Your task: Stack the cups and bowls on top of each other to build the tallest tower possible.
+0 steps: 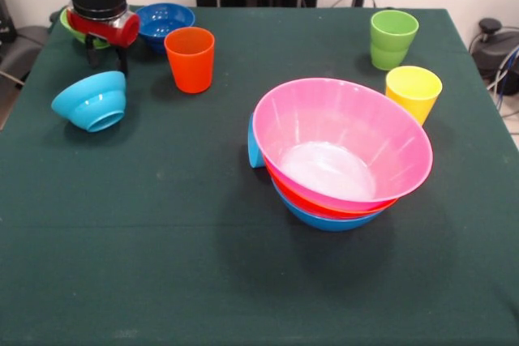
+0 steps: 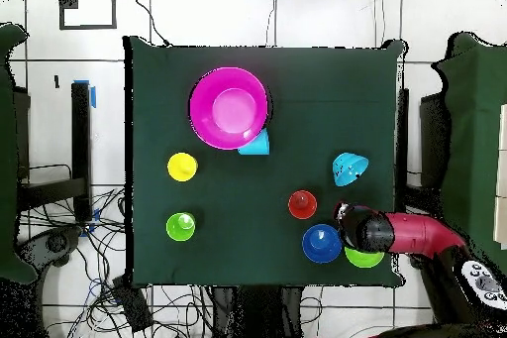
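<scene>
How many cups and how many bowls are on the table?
Cups: 4 - orange cup, green cup, yellow cup, light blue cup
Bowls: 6 - pink bowl, orange bowl, big blue bowl, small green bowl, dark blue bowl, light blue bowl
Total: 10

Tilted pink-topped tower point(image 1: 340, 151), light blue cup point(image 1: 255, 145) beside, cups and bowls scattered

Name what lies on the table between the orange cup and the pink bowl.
The light blue cup: in the front view, it lies against the pink bowl, on the side towards the orange cup; the overhead view agrees.
</scene>
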Motion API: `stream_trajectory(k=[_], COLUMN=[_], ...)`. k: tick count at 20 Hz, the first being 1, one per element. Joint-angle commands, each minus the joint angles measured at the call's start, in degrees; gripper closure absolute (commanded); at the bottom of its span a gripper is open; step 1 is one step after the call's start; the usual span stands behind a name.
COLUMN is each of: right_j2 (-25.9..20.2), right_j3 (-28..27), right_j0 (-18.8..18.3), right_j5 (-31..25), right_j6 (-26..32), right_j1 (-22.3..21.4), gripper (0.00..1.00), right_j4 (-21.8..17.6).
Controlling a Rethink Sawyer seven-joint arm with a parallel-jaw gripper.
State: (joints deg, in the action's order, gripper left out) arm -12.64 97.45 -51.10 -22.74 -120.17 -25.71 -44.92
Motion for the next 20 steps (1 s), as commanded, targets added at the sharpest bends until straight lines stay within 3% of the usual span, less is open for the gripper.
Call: stream_trajectory(k=[1, 4, 5, 6, 7, 9, 10, 14, 16, 20], right_j2=[-5.86, -5.74, -4.22, 2.16, 8.69, 23.31, 25.18, 22.8, 23.02, 20.91], right_j3=[-1.38, -1.82, -2.25, -3.89, -5.27, -8.47, -8.18, -5.01, -4.4, -1.53], right_j0=[2.21, 2.77, 4.88, 12.22, 18.91, 32.39, 34.17, 31.94, 32.17, 29.0], right_j5=[-1.09, -0.67, 2.16, 10.41, 14.5, 22.36, 22.45, 19.18, 18.22, 17.77], right_j6=[4.71, 2.76, 1.56, -4.09, -10.42, -22.36, -23.66, -15.89, -13.72, -10.43], right_j1=[5.7, 7.01, 6.04, 3.88, 3.19, 5.54, 5.87, 2.39, 0.76, -2.16], gripper=[0.0, 0.0, 0.0, 0.0, 0.0, 0.0, 0.0, 0.0, 0.0, 0.0], right_j4=[0.35, 1.39, -1.1, -7.65, -10.06, -10.53, -8.92, -3.58, -2.74, -1.77])
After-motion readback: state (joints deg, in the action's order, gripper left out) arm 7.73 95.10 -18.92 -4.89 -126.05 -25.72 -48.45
